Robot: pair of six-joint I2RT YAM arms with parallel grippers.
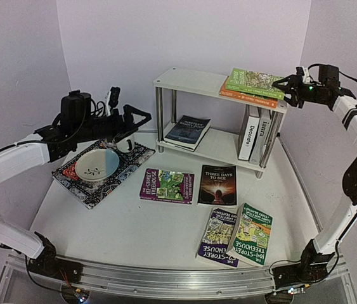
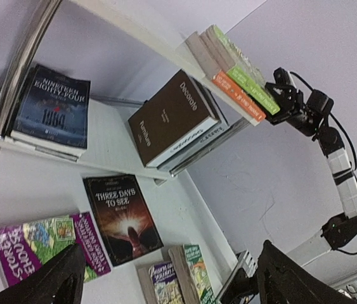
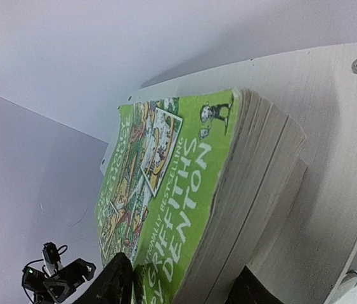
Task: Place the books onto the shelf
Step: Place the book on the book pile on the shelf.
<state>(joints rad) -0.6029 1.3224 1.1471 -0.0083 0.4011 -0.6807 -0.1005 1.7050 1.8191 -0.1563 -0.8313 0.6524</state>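
Quick status from me: my right gripper (image 3: 184, 275) is up at the right end of the shelf's (image 1: 184, 79) top board. Its jaws sit partway apart on either side of the near edge of the green book (image 1: 254, 79), which lies flat on an orange book (image 1: 248, 96) up there. Honestly can't tell if I'm pinching it or just sitting beside it. My left gripper (image 2: 172, 266) hangs off to the left of the shelf, spread wide with nothing in it. On the shelf's lower board, two white books (image 1: 249, 132) stand upright at the right end and a dark blue book (image 1: 188, 130) lies flat at the left. In front of the shelf, flat on the table: a purple-and-green book (image 1: 167, 185), a black book (image 1: 217, 185), and farther out a purple paperback (image 1: 219, 235) touching a green paperback (image 1: 251, 234).
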